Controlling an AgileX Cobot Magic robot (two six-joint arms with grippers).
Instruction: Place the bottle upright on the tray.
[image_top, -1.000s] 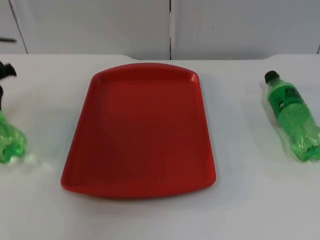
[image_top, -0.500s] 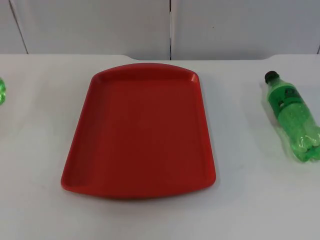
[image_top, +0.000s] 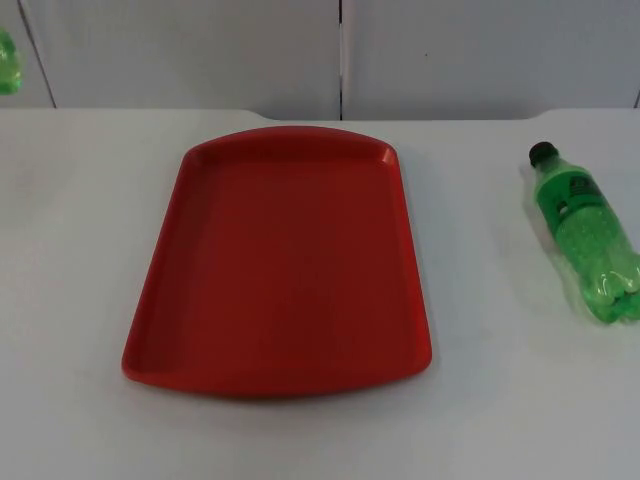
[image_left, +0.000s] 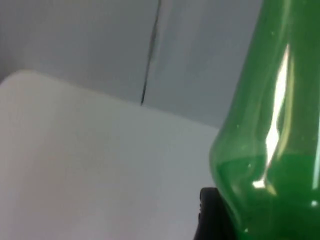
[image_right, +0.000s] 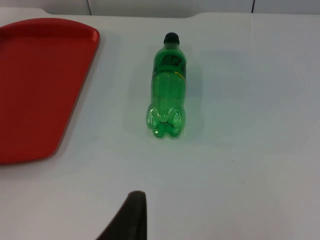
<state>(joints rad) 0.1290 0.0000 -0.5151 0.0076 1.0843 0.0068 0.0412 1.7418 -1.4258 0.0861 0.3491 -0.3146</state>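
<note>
A red tray lies flat in the middle of the table, with nothing on it. A green bottle hangs in the air at the far left, in front of the wall. In the left wrist view this bottle looms close, and my left gripper is shut on it, one black fingertip pressed against its side. A second green bottle with a black cap lies on its side to the right of the tray. My right gripper waits well short of that lying bottle, above bare table.
The grey partition wall closes the far side of the table. In the right wrist view the tray's edge lies a bottle's length from the lying bottle.
The left bottle has been lifted off the table at the left edge and now hangs high in front of the wall. The tray and the right bottle have not moved.
</note>
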